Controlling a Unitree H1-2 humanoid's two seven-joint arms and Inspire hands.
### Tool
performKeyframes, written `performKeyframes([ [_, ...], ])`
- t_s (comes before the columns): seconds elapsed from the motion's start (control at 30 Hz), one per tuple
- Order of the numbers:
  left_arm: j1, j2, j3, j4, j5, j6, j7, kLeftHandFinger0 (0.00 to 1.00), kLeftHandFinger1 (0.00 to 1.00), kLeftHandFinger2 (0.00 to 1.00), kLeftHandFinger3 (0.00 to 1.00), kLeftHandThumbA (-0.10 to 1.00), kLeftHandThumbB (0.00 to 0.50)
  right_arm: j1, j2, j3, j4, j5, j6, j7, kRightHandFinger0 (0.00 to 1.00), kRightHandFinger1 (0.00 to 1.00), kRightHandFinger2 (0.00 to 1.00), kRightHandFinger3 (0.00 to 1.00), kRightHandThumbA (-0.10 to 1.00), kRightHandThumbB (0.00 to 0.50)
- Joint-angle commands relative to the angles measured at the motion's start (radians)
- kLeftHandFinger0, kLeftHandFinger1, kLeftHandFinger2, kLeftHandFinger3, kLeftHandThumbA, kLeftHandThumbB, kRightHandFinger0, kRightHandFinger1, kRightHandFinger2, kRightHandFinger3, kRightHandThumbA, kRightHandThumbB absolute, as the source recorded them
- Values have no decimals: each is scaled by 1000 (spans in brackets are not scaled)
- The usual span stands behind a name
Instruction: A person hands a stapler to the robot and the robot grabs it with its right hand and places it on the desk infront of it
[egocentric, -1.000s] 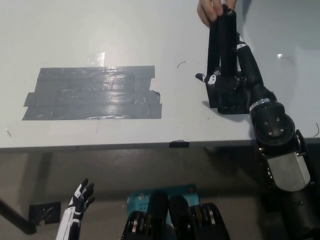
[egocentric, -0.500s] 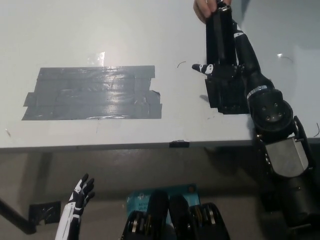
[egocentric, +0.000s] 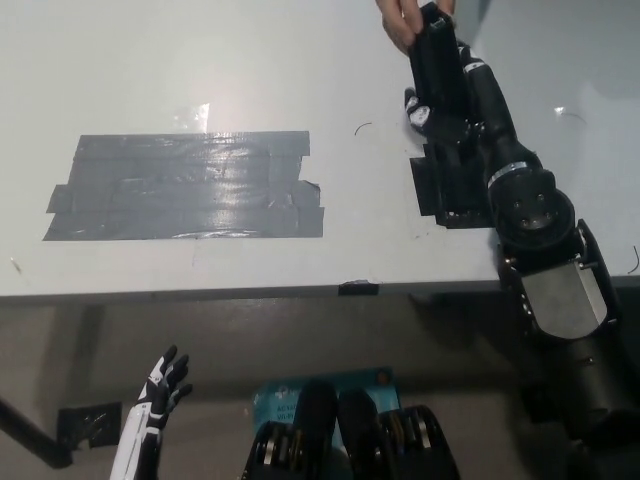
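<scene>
One stapler (egocentric: 436, 60): black, raised over the counter's (egocentric: 250, 60) far right, its far end held by a person's hand (egocentric: 398, 18).
Right hand (egocentric: 445, 105): black, wrapped around the stapler's near part.
Left hand (egocentric: 160, 385): white, below the counter edge at lower left, holding nothing, fingers spread.
One grey tape patch (egocentric: 190, 185): flat on the counter, well left of the stapler.

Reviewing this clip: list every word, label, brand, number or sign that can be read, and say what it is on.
None can be read.
Blue label at the bottom edge, below the desk: has dark print, too small and blurred to read.
Stapler, grey tape patch, right hand and left hand: no text visible.
</scene>
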Motion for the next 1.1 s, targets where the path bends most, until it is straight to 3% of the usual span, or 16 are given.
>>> performKeyframes([
  [0.0, -7, 11, 7, -21, -4, -15, 3, 955, 1000, 1000, 1000, 1000, 500, -48, -13, 4, -12, -19, 6, -22, 26, 549, 917, 969, -100, 142],
  [0.23, -9, 10, 8, -21, 2, -11, 8, 927, 1000, 1000, 1000, 1000, 500, -43, -26, 6, -28, -19, 3, -9, 28, 557, 923, 977, -100, 138],
  [0.47, -14, 13, 6, -10, 16, -32, 13, 896, 1000, 1000, 1000, 1000, 494, -59, -64, 50, -84, -36, 6, 62, 94, 614, 968, 1000, -100, 132],
  [0.6, -21, 17, 6, -5, 6, -33, 4, 882, 1000, 1000, 1000, 1000, 500, -75, -82, 114, -122, -48, 50, 134, 99, 519, 809, 877, -100, 160],
  [0.63, -22, 18, 6, -8, 8, -24, 5, 879, 1000, 1000, 1000, 1000, 500, -80, -88, 143, -124, -62, 58, 157, 55, 477, 771, 861, -100, 161],
  [0.73, -23, 17, 5, -9, 14, -29, 8, 861, 1000, 991, 1000, 1000, 499, -89, -101, 216, -111, -87, 69, 225, 103, 494, 789, 889, -100, 151],
  [0.8, -23, 16, 3, -12, 2, -19, 0, 864, 1000, 995, 1000, 1000, 500, -100, -108, 259, -73, -87, 59, 266, 89, 471, 787, 896, -100, 155],
  [0.87, -26, 18, 1, -10, 25, -26, 9, 847, 1000, 990, 1000, 1000, 499, -111, -113, 298, -28, -86, 46, 311, 34, 474, 851, 954, -100, 132],
  [0.97, -31, 18, -1, -11, 24, -23, 6, 829, 1000, 986, 1000, 1000, 500, -120, -115, 359, 20, -122, 33, 342, 24, 466, 836, 936, -95, 135],
  [1.07, -35, 18, -3, -13, 30, -15, 5, 827, 1000, 992, 1000, 1000, 500, -122, -113, 421, 84, -156, 8, 359, 119, 572, 891, 946, -42, 152],
])
